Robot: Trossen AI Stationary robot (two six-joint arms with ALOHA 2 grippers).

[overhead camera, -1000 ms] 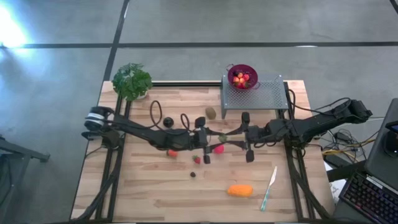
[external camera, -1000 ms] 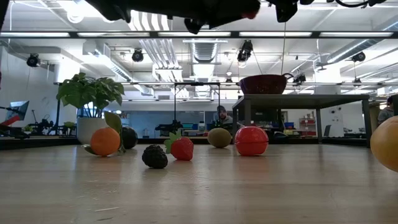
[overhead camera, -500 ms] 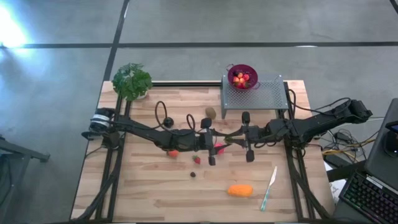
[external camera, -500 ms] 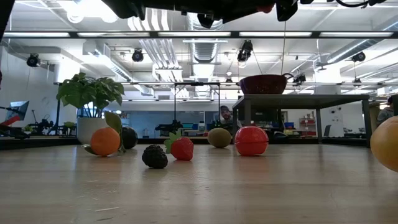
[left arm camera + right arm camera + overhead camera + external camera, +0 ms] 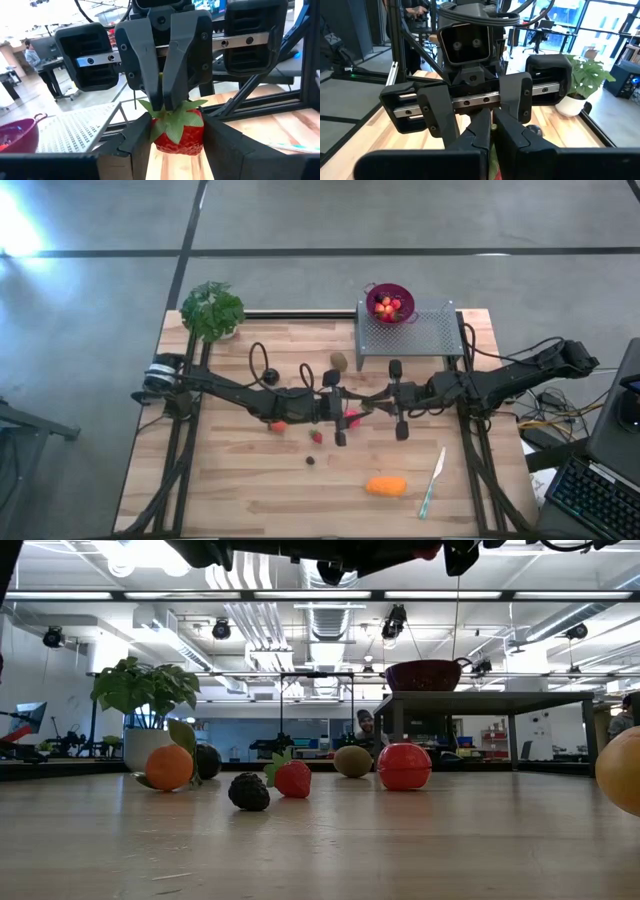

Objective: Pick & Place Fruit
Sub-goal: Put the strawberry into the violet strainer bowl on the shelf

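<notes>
Left end effector gripping strawberry, right end effector pinching leaves

On table: one red strawberry, one brown kiwi, one oblong orange piece, one slim pale knife, one dark blackberry.

Orange piece cropped (low view).

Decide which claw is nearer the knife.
Right. The right claw is mid-table, pinching the leaves of a strawberry held in the left claw. The knife lies toward the right front edge, so the left claw is slightly farther.
</notes>
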